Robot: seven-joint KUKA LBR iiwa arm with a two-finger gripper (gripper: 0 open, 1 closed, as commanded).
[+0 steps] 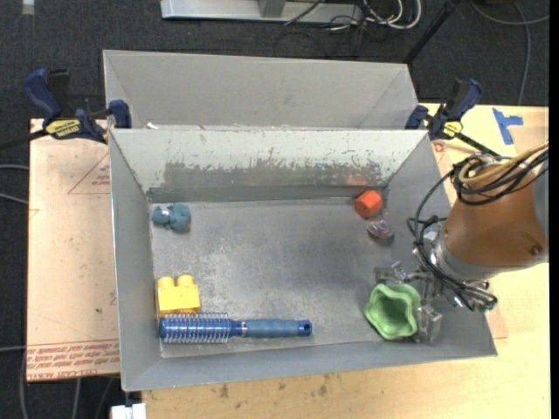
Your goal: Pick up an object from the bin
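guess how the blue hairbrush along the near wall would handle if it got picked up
The blue hairbrush looks like rigid plastic, so it would probably stay stiff. Its bristle head is bulkier than the thin handle, so held by the handle end it may tilt head-down. Lying flat by the yellow block, it seems unlikely to roll far.

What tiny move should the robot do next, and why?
Probably slide a little toward the view's left, over the green cup-shaped thing. The gripper sits at that thing's right edge, in the near right corner of the bin. It is nearer to it than to the orange block or the blue brush, so it looks like the easiest pick.
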